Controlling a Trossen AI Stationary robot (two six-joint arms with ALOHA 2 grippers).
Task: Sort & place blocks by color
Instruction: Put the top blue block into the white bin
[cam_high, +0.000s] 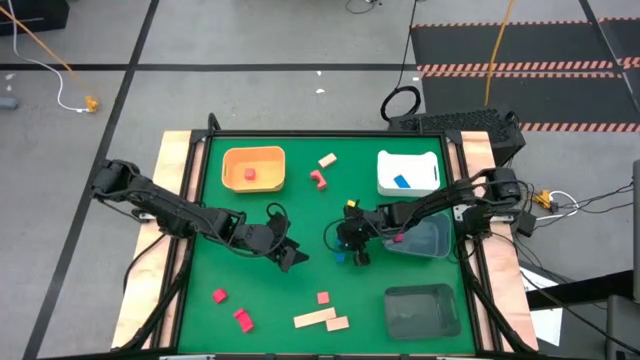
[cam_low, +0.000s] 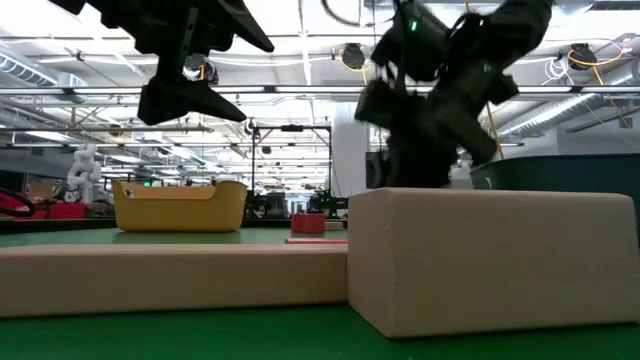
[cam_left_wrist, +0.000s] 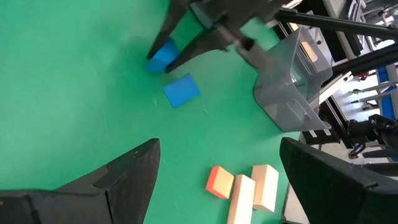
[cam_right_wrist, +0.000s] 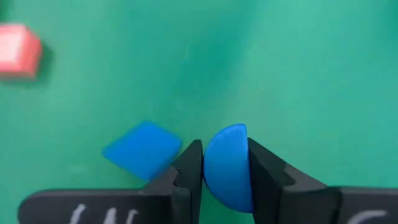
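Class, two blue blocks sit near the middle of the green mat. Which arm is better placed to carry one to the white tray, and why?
The right. Its gripper is already shut on a blue block, and the white tray lies on its side. The left gripper hangs open, holding nothing, farther from that tray.

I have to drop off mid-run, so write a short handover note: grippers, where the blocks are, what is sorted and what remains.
Right gripper: shut on a rounded blue block at the mat's centre; a flat blue block lies beside it.
Left gripper: open, empty, hovering left of centre.
Done: one red block in the orange tray, one blue block in the white tray.
Left: the held blue block, the flat blue one, loose red blocks and tan wooden bars on the green mat.
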